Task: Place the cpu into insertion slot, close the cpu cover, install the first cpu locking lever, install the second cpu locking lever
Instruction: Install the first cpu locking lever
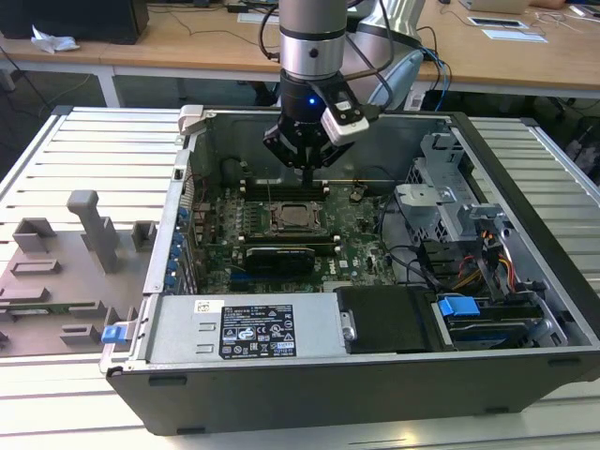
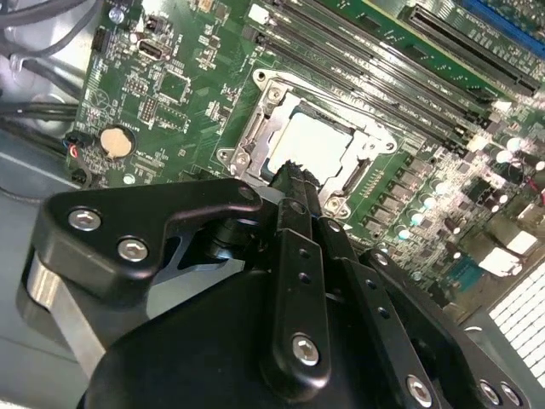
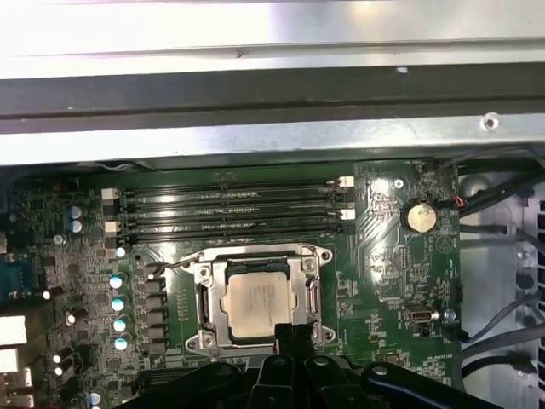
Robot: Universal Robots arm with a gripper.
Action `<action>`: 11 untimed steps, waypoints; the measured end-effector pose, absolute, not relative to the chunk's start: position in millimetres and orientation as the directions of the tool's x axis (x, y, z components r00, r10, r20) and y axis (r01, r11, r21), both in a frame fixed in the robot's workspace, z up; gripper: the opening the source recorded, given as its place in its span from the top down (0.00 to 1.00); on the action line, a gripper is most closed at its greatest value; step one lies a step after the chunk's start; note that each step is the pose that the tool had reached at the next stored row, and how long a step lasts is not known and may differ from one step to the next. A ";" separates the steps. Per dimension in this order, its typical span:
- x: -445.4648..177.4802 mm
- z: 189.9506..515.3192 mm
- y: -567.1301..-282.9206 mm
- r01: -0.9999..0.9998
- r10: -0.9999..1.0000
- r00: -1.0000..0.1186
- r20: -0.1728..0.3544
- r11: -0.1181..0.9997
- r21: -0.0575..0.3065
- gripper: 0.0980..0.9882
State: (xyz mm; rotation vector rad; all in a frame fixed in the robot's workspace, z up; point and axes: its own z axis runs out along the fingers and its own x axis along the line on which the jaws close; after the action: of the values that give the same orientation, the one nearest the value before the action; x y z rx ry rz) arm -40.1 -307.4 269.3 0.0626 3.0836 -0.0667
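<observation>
Open computer case (image 1: 309,394): hand (image 1: 307,172) pressed together, near cpu (image 3: 260,307) seated under cpu cover (image 3: 255,266).

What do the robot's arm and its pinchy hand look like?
The arm is a silver-grey tube with a black band and a glowing blue light. The gripper is black, built from jointed links dotted with silver screws. A small pale camera box with a cable sits beside it.

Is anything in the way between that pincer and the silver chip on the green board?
Nothing visible stands between them. In the first wrist view, the pincer is right at one edge of the cpu, which lies framed by the cpu cover. I cannot tell whether they touch.
</observation>
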 end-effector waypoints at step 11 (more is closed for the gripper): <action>-40.1 269.3 -307.4 -0.076 -0.078 -0.995 -0.057 0.996 -0.042 0.99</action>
State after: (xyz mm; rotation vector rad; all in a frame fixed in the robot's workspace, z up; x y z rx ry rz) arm -40.1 -307.4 269.3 -0.1189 3.0796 -0.0614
